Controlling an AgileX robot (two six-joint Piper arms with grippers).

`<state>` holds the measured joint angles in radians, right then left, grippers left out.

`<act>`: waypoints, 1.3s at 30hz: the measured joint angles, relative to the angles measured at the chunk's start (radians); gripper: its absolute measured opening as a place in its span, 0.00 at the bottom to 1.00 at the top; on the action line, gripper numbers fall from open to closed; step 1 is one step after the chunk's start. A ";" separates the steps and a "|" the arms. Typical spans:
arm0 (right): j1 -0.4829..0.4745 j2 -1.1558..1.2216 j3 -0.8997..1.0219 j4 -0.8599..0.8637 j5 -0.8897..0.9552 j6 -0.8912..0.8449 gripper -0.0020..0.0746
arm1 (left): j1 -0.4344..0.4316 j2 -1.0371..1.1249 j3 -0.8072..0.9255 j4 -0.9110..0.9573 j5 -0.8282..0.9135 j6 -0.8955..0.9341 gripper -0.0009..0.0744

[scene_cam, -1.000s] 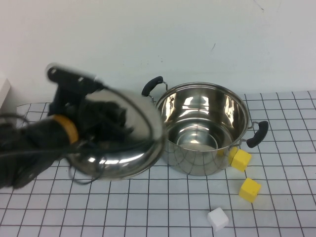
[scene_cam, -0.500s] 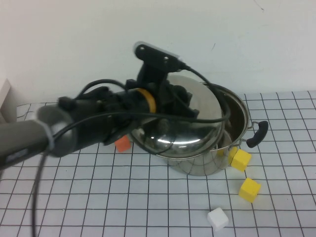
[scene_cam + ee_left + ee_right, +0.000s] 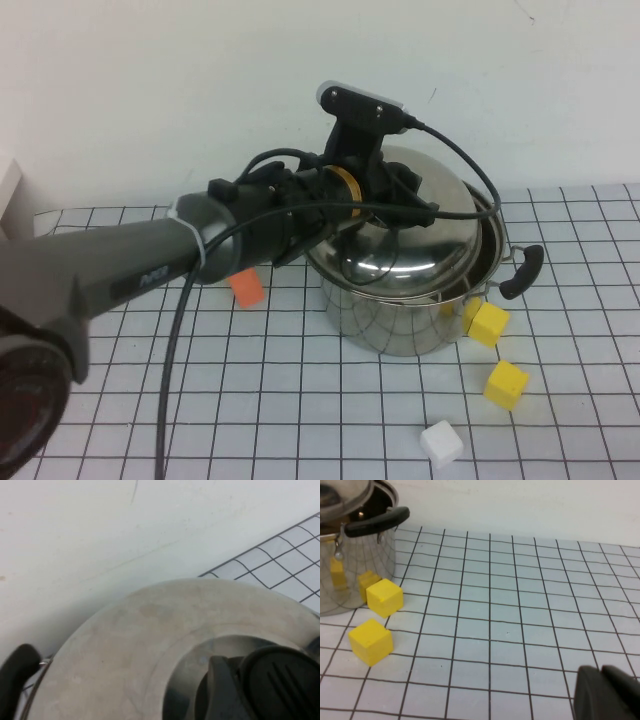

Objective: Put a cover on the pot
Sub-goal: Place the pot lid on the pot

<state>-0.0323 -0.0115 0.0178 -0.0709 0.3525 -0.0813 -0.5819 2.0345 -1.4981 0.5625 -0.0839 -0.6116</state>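
Gripping the domed steel lid [image 3: 420, 235] by its black knob [image 3: 280, 682], the left gripper [image 3: 385, 195] hangs over the pot [image 3: 400, 320], near the back wall. The high view hides the fingers behind the wrist camera and cables; the clamp on the knob is a judgement from the lid being carried tilted in the air under the wrist. The lid now covers most of the pot's mouth, its right edge riding higher than its left, and a dark crescent of open rim shows on the right side by the right black handle [image 3: 522, 272]. So the cover is over its target but not yet seated; levelling and lowering seem to be what remains.

Compared with a second ago, the lid has travelled from beside the pot on the left, low over the table, to above the opening. Half a second ago it overlapped only the pot's left part; now it is nearly centred. The orange block [image 3: 246, 288], hidden by the lid at first, lies exposed left of the pot.

The pot stands at the back of the gridded table [image 3: 300, 420], unmoved. Two yellow blocks [image 3: 487, 323] and a white block [image 3: 441, 443] lie to its front right, unchanged. The right gripper [image 3: 607, 692] is only a dark edge in its own wrist view, low over the grid, well apart from the pot; whether it is open I cannot tell.
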 joint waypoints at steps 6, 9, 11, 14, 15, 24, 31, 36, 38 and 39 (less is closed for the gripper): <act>0.000 0.000 0.000 0.000 0.000 0.000 0.04 | 0.000 0.048 -0.017 0.002 -0.074 -0.013 0.45; 0.000 0.000 0.000 0.000 0.000 0.000 0.04 | 0.000 0.063 -0.017 0.005 -0.107 -0.013 0.45; 0.000 0.000 0.000 0.000 0.000 0.000 0.04 | 0.000 0.070 -0.017 0.008 -0.125 -0.013 0.45; 0.000 0.000 0.000 0.000 0.000 0.000 0.04 | 0.000 0.075 -0.018 0.010 -0.135 -0.016 0.45; 0.000 0.000 0.000 0.000 0.000 0.000 0.04 | 0.000 0.076 -0.018 0.011 -0.135 -0.015 0.45; 0.000 0.000 0.000 0.000 0.000 0.000 0.04 | 0.000 0.076 -0.023 0.011 -0.074 -0.021 0.45; 0.000 0.000 0.000 0.000 0.000 0.000 0.04 | 0.000 0.076 -0.023 0.011 -0.069 -0.044 0.45; 0.000 0.000 0.000 0.000 0.000 0.000 0.04 | 0.000 0.076 -0.023 0.011 -0.071 -0.047 0.45; 0.000 0.000 0.000 0.000 0.000 0.000 0.04 | 0.000 0.076 -0.023 0.011 -0.071 -0.049 0.50; 0.000 0.000 0.000 0.000 0.000 0.000 0.04 | 0.000 0.076 -0.023 0.011 -0.073 -0.051 0.54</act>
<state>-0.0323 -0.0115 0.0178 -0.0709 0.3525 -0.0813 -0.5819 2.1107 -1.5214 0.5735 -0.1568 -0.6630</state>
